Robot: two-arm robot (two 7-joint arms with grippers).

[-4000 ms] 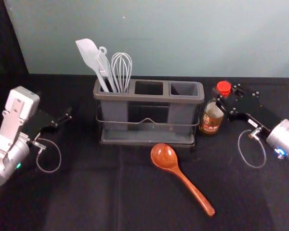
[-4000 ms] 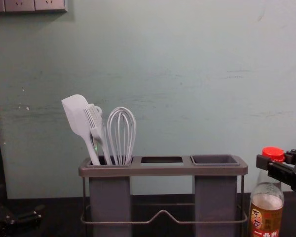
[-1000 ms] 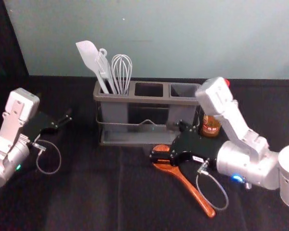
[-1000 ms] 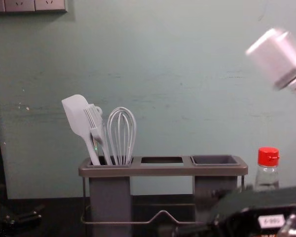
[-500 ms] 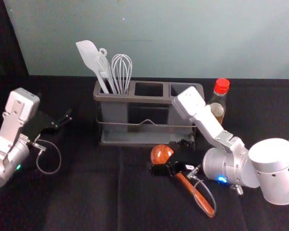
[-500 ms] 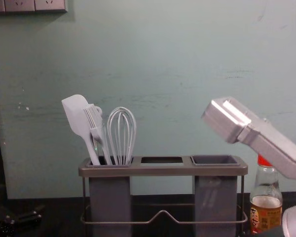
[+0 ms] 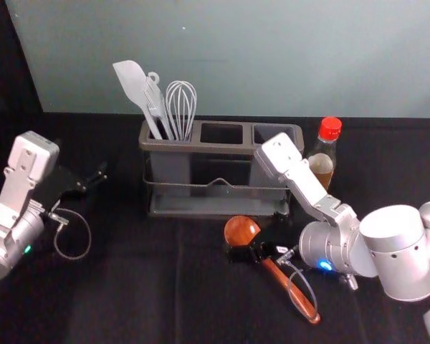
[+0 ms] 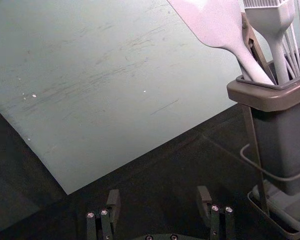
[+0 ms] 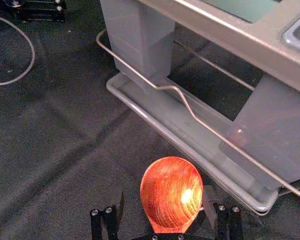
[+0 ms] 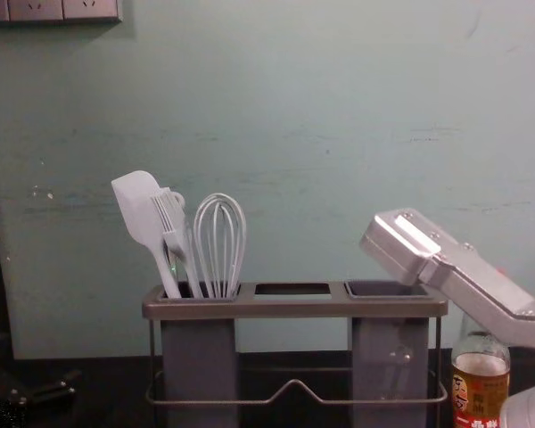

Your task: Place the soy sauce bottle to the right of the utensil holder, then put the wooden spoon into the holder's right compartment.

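Observation:
Over the neck of the wooden spoon [image 7: 241, 231], my right gripper [image 7: 258, 235] hangs in the head view. In the right wrist view the right gripper [image 9: 165, 207] is open, the bowl of the spoon [image 9: 171, 192] showing between its fingers. The soy sauce bottle [image 7: 322, 162] stands upright just right of the utensil holder [image 7: 218, 213]; in the chest view the arm hides part of the bottle [image 10: 481, 383]. My left gripper [image 7: 99, 177] is parked at the left; the left wrist view shows the left gripper [image 8: 159, 197] open and empty.
A white spatula [image 7: 132, 82], a brush [image 7: 155, 100] and a whisk [image 7: 180, 104] stand in the holder's left compartment. The middle and right compartments [image 7: 272, 133] hold nothing visible. The wall [image 7: 236, 57] rises behind the dark cloth.
My right gripper has let go of the bottle and moved left and nearer, over the spoon. In the last half second it has shifted only slightly. The left arm has stayed still.

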